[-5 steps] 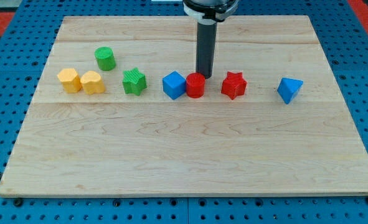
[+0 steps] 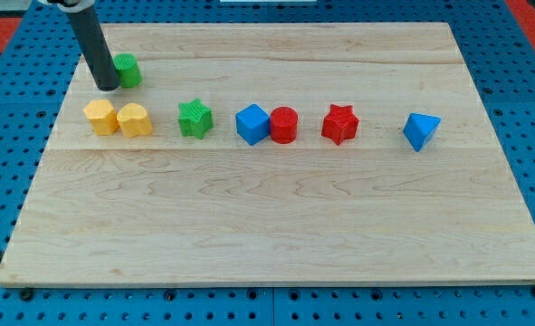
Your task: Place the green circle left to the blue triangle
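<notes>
The green circle point(image 2: 128, 70) sits near the board's top left. My tip point(image 2: 106, 88) rests on the board right against the circle's left side, partly covering it. The blue triangle point(image 2: 420, 130) lies far off at the view's right, on the row of blocks across the middle.
In the row, from the view's left: two yellow blocks point(image 2: 100, 117) point(image 2: 134, 119), a green star point(image 2: 195, 119), a blue cube point(image 2: 252, 124), a red cylinder point(image 2: 284, 125), a red star point(image 2: 339, 124). The wooden board point(image 2: 267, 217) lies on a blue pegboard.
My tip has moved from behind the red cylinder to the far left. The green circle has shifted up and to the left.
</notes>
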Robot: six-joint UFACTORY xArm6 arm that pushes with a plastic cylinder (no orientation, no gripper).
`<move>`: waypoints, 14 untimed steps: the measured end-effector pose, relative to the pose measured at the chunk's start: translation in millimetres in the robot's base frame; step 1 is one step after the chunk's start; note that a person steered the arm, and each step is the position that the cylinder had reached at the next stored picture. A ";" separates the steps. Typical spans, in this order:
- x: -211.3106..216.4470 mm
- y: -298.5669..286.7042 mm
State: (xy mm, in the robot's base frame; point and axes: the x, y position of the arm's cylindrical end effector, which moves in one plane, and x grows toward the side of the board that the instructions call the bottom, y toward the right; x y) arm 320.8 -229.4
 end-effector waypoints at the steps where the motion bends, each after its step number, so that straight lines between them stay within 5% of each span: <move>1: -12.7 -37.5; 2: -25.1 -44.6; 4: -30.1 158.5; 6: -73.4 145.1; 8: -33.0 296.3; 10: 29.1 324.4; 14: 54.2 384.0</move>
State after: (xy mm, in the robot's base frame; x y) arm 375.0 154.6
